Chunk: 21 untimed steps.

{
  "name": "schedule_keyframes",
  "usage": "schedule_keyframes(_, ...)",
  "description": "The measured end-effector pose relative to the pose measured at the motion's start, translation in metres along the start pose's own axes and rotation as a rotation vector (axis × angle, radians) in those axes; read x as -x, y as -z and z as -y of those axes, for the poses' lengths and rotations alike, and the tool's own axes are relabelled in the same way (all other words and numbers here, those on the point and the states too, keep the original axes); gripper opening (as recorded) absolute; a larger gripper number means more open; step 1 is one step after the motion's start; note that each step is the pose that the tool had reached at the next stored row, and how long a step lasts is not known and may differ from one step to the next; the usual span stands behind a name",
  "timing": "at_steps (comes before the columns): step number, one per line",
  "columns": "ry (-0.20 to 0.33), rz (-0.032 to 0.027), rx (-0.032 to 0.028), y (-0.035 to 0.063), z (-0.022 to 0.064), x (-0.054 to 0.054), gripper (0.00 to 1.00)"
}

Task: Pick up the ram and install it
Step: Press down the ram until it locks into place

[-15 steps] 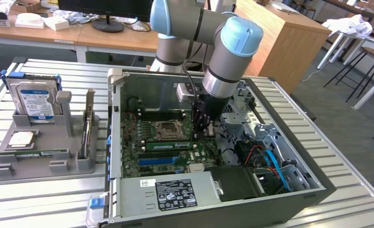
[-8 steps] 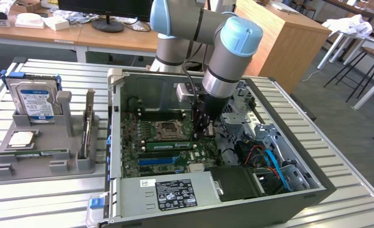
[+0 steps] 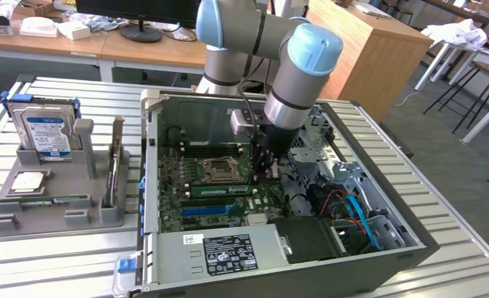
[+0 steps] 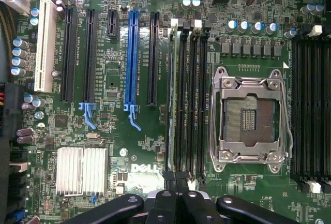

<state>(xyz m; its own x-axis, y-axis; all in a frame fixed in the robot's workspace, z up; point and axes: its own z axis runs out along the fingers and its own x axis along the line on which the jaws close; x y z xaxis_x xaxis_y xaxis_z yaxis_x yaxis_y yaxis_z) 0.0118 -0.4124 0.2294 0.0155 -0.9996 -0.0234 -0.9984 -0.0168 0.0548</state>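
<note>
A silver-grey counter (image 3: pixel 53 264) of ribbed metal slats is carrying two things. An open dark-grey computer case (image 3: pixel 410 251) is lying on its side toward the exterior view's right. A grey plastic parts holder (image 3: pixel 41 217) is sitting just beside it on the exterior view's left, reaching close to the counter's edge.

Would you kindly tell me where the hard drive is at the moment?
In the exterior view, the hard drive stands upright in the grey holder on the exterior view's left, outside the computer case, behind the square silver CPU chip.
</note>
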Motion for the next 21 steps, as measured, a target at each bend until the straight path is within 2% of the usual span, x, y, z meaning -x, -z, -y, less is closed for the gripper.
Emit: schedule_keyframes(21, 0.000, 0.0004, -0.0001, -0.0028, 0.0002, 0.0006, 0.10)
